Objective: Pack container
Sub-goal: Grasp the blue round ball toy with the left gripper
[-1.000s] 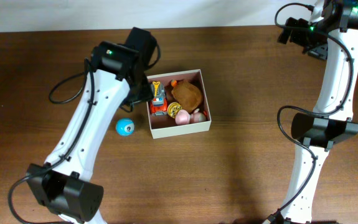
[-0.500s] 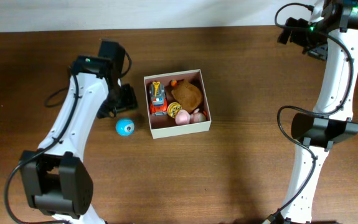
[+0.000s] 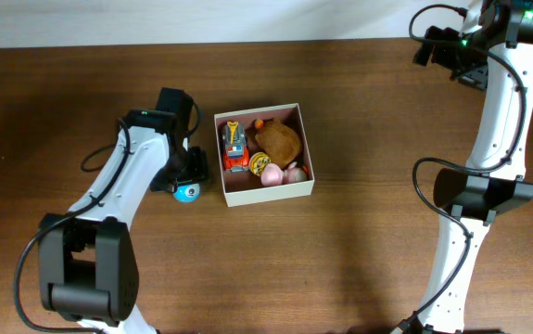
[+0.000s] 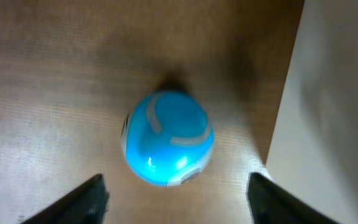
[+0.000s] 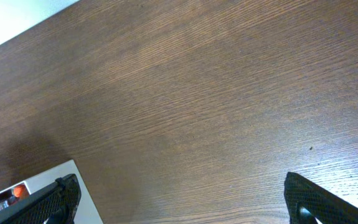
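The container [image 3: 268,196] is a square white-walled box on the brown table, holding a red and orange toy truck [image 3: 235,148], a brown plush [image 3: 279,141] and small pink and yellow toys. A blue ball [image 3: 186,194] lies on the table just left of the container. My left gripper [image 3: 188,176] is open right above the ball. In the left wrist view the ball [image 4: 167,138] lies ahead of the open fingers [image 4: 179,202], untouched, with the container's white wall [image 4: 337,106] on the right. My right gripper [image 3: 448,52] is open and empty at the far right back.
The right wrist view shows bare wood under the open fingers [image 5: 191,202] and a corner of the container [image 5: 35,182] at the lower left. The table's back edge meets a white wall.
My left arm has moved from over the container's left side to the left and then toward the front, and now hovers over the blue ball. The right arm has not moved.
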You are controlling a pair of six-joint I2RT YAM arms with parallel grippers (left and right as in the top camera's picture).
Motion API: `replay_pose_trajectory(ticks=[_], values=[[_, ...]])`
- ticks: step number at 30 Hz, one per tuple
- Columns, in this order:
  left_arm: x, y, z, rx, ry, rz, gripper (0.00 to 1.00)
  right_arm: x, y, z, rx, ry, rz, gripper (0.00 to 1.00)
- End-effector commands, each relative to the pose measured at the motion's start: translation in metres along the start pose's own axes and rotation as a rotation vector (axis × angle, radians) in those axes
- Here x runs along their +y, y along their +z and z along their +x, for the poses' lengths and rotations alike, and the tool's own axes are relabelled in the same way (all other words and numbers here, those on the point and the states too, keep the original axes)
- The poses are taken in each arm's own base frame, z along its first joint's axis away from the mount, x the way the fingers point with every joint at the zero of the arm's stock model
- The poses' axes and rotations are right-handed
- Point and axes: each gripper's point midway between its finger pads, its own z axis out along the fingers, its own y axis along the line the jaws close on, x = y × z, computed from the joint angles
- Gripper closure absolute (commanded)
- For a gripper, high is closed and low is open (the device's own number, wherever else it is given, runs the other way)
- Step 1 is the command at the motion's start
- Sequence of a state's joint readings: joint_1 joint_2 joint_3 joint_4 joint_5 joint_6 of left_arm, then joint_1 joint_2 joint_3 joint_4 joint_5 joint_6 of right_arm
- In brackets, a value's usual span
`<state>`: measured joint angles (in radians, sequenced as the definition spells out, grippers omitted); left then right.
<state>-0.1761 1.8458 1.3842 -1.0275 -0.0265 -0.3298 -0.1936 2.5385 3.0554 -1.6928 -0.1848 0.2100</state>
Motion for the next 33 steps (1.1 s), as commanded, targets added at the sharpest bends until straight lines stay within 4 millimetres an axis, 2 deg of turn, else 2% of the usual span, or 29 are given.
replay_pose_trajectory(ticks=[1, 9, 18, 19, 23, 26, 33], values=[[0.006, 0.013, 0.003, -0.002, 0.012, -0.023, 0.21, 0.006, -0.017, 0.0, -0.024, -0.002, -0.013, 0.01], [0.006, 0.033, 0.005, -0.027, 0.011, -0.014, 0.19, 0.006, -0.017, 0.0, -0.024, -0.002, -0.013, 0.01], [0.006, 0.038, 0.005, -0.035, 0.01, -0.012, 0.2, 0.006, -0.017, 0.0, -0.024, -0.002, -0.013, 0.01], [0.006, 0.038, 0.006, -0.034, 0.01, -0.012, 0.24, 0.006, -0.017, 0.0, -0.024, -0.002, -0.013, 0.01], [0.006, 0.038, 0.006, -0.033, 0.01, -0.012, 0.49, 0.006, -0.017, 0.0, -0.024, -0.002, -0.013, 0.01], [0.006, 0.038, 0.006, -0.033, 0.009, -0.012, 0.62, 0.006, -0.017, 0.0, -0.024, -0.003, -0.013, 0.01], [0.003, 0.037, 0.007, -0.027, 0.006, 0.003, 0.65, 0.006, -0.017, 0.0, -0.024, -0.003, -0.013, 0.01]])
